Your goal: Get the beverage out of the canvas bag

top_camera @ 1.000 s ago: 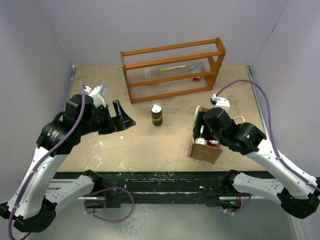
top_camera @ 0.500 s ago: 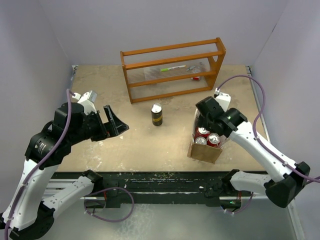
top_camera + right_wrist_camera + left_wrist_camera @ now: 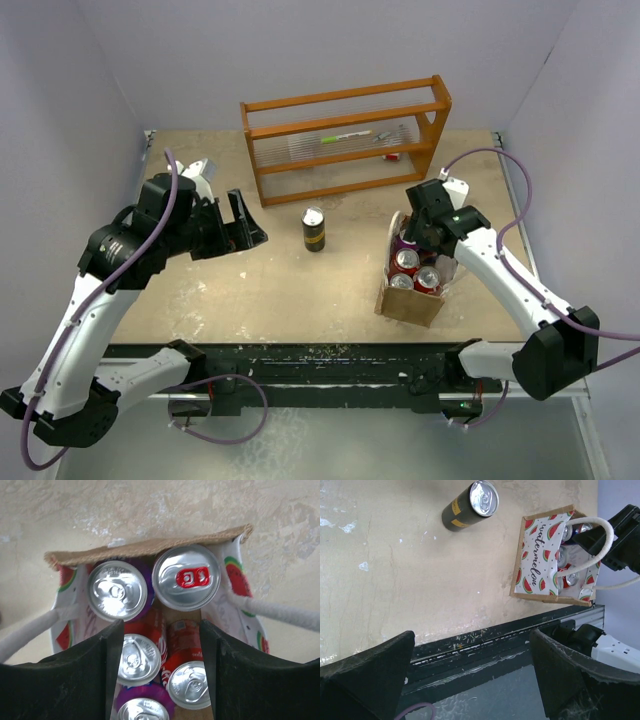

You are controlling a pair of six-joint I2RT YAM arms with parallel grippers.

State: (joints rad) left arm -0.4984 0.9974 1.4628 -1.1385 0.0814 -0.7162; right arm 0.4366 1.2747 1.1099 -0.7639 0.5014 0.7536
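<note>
I am hovering my right gripper (image 3: 160, 625) directly over the open mouth of the canvas bag (image 3: 408, 302), with the jaws partly closed but still apart, grasping nothing. In the right wrist view, one dark finger (image 3: 75, 680) is lying over the bag's left half and the other over its right half, both above the can tops. The bag is standing upright near the near edge of the table (image 3: 250, 290), toward its right side. Its white loop handles (image 3: 272, 611) are splaying outward past my fingers, and its watermelon-print lining (image 3: 536, 562) is showing. Several cans (image 3: 186, 577) are packed inside it: a silver-topped one with a red tab, a purple one beside it, and red ones lying lower down.

I am holding my left gripper (image 3: 240, 225) above the left part of the table, jaws spread wide and empty. A dark can (image 3: 314, 229) with a yellow label is standing upright alone near the middle of the table, well apart from the bag. An orange wooden rack (image 3: 345, 140) is standing along the far edge.
</note>
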